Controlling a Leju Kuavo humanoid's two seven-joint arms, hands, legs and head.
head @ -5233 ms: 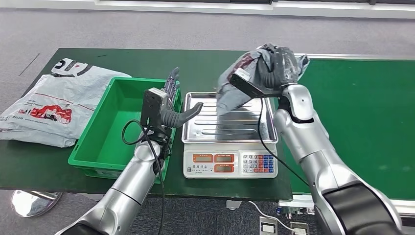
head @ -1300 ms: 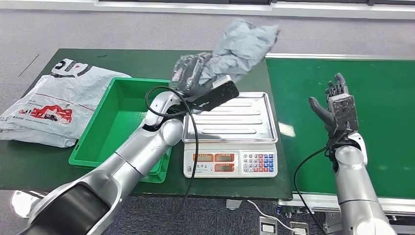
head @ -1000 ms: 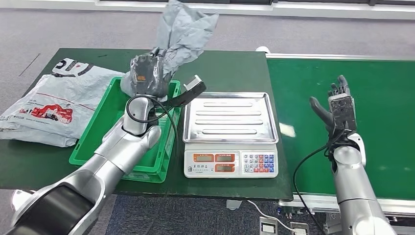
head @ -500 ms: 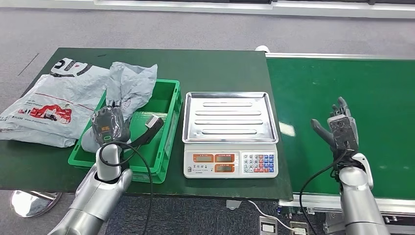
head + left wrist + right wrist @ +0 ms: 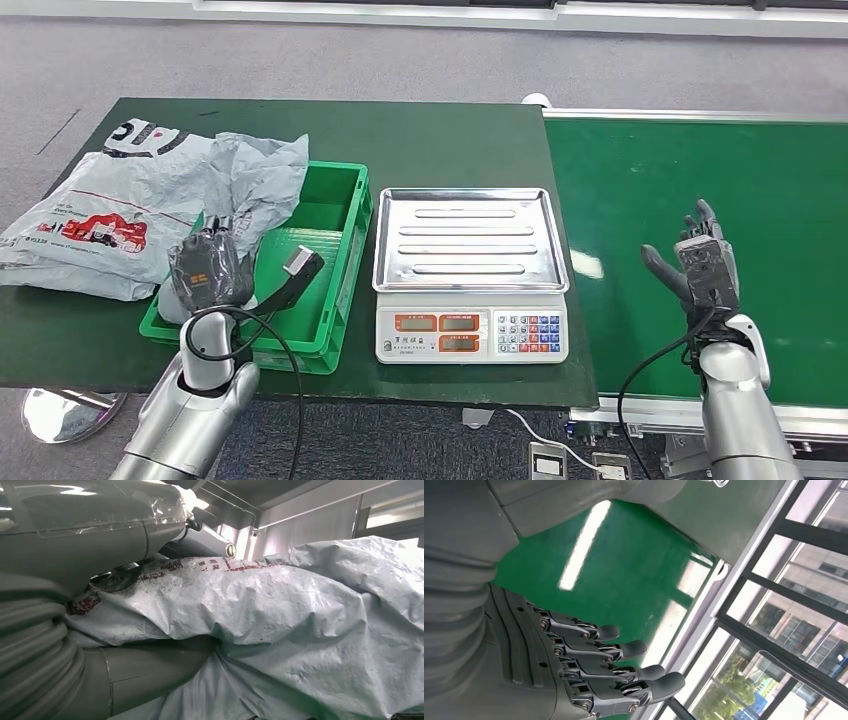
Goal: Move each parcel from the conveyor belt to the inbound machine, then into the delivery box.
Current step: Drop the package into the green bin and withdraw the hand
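At the far left of the dark green table (image 5: 450, 140), a large white plastic mailer bag with red and black print (image 5: 95, 215) lies flat. Just beside it sits a green rectangular plastic crate (image 5: 335, 250), which serves as my delivery box.

My left hand (image 5: 208, 272) is at the crate's near left corner, fingers wrapped around a crumpled grey plastic parcel (image 5: 255, 185). The parcel's upper part drapes over the crate's left wall and touches the white mailer bag, while its lower part hangs inside the crate by my hand. From the left wrist view, the grey wrinkled parcel (image 5: 280, 625) with red printing is pressed close against my thumb (image 5: 150, 672), so I have firm hold of it.

To the right of the crate stands a white electronic weighing scale with a ribbed stainless steel tray (image 5: 470, 240); its front panel has orange display windows and coloured keys. This is the inbound machine.

Further right, a bright green conveyor belt (image 5: 690, 160) runs alongside the table. My right hand (image 5: 700, 268) is raised above the belt near its front edge, fingers spread apart and pointing upward, holding nothing. The right wrist view shows the same dark fingers (image 5: 614, 652) extended and separated over the green belt surface (image 5: 624, 565), with window frames (image 5: 784, 605) beyond.
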